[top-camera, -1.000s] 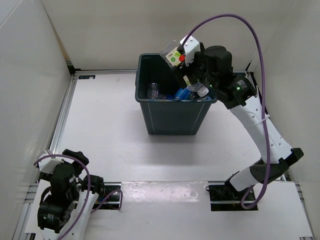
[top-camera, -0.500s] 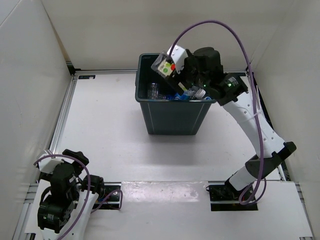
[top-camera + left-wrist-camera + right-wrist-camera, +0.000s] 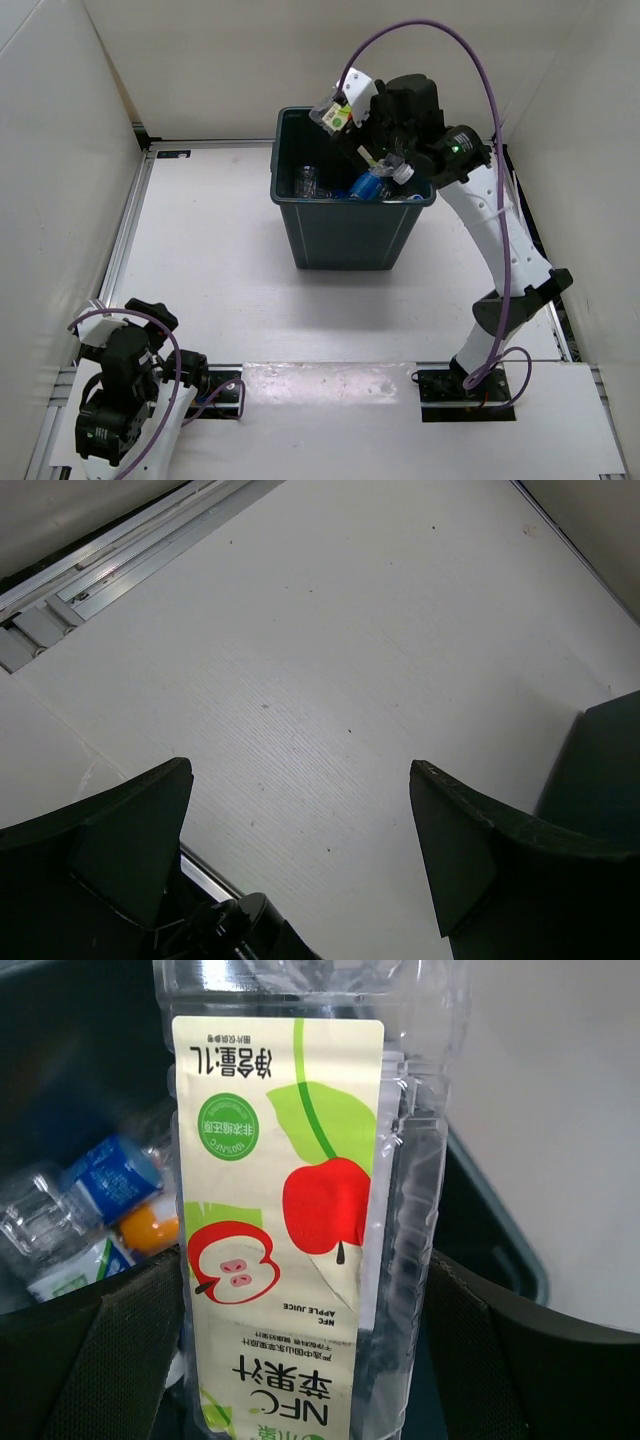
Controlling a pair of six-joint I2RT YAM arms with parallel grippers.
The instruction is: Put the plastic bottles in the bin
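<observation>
While the bin (image 3: 345,235) sits unmoved on the counter (image 3: 220,260), the right arm (image 3: 490,230) has swung further over its far rim. The left gripper (image 3: 300,810) idles near its base, fingers apart. The right gripper (image 3: 352,118) stays clamped wide around the fruit-labelled bottle (image 3: 290,1210), now tilted above the opening, so a release looks close. Smaller bottles (image 3: 370,185) already lie inside.

Right arm (image 3: 497,232): white links, black joints, purple cable (image 3: 430,28), green light (image 3: 455,147).
</observation>
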